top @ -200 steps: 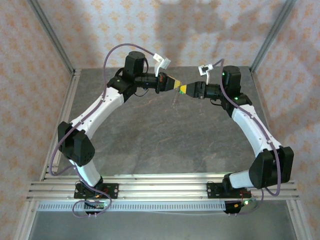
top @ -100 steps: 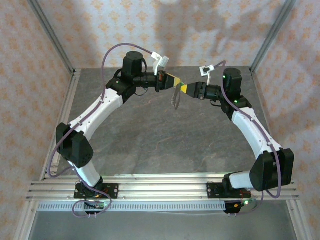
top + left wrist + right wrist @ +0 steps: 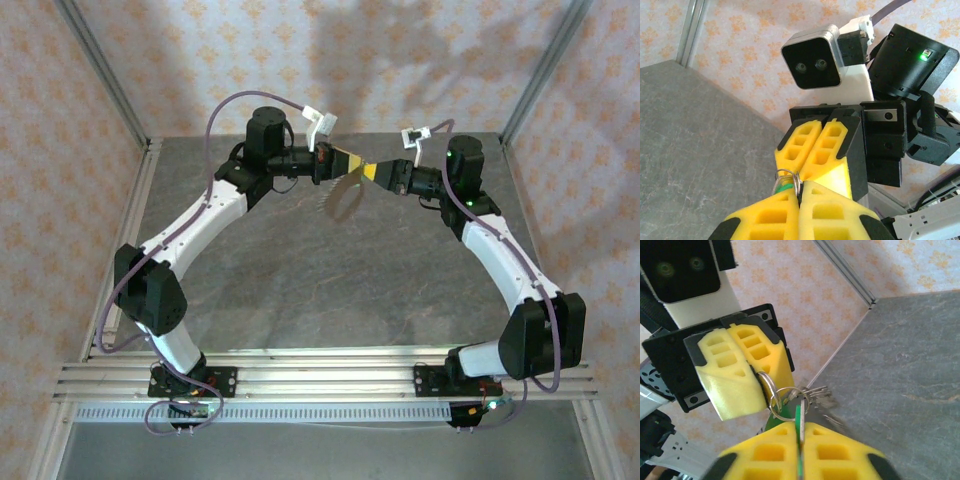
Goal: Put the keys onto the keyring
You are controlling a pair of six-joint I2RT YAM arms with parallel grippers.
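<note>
While the left gripper [image 3: 760,376] clamps the keyring [image 3: 771,399] and the right gripper [image 3: 800,429] clamps a green tag [image 3: 785,414], we would thread the keys [image 3: 816,392], which hang beside the tips, slowly.

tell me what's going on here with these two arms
Two arms meet tip to tip in the air over the far part of the table. The left gripper is shut on the keyring; the right gripper is shut on a green tag right next to it. The keys dangle beside the ring, blurred, so whether they are threaded on yet is unclear.
</note>
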